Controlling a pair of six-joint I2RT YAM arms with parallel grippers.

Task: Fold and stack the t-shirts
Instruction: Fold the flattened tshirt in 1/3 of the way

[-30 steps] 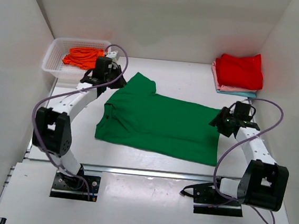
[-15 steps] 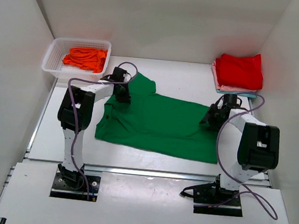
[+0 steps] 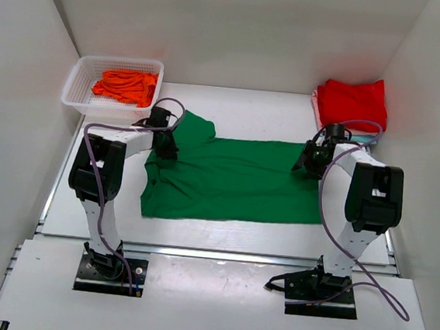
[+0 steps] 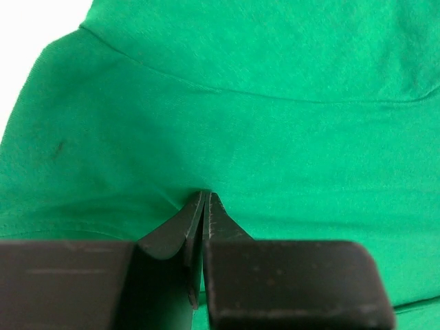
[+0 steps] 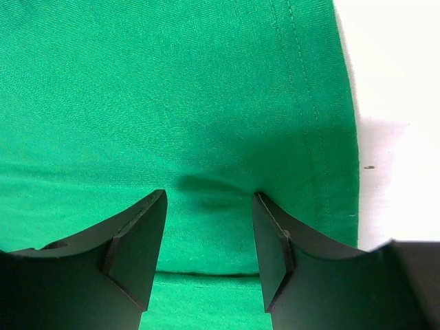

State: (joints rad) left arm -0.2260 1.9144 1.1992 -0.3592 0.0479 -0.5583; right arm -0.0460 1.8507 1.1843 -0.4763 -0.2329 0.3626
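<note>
Two arms, one shirt: both claws are down on a green t-shirt (image 3: pixel 234 180) spread across the white worktop (image 3: pixel 264 115).
The left arm (image 3: pixel 93 172) bends inward from its elbow. Its left claw (image 4: pixel 206 198) is closed tight on a pucker of green cloth at the shoulder end, near the basket (image 3: pixel 73 88). The right arm (image 3: pixel 373 197) reaches to the shirt's far hem corner, where the right claw (image 5: pixel 210 198) stands parted, fingers pressed onto the cloth, gripping nothing. One orange t-shirt (image 3: pixel 125 86) lies in the single basket; one red t-shirt (image 3: pixel 354 104) tops the folded pile (image 3: pixel 317 108) at the far right corner.
</note>
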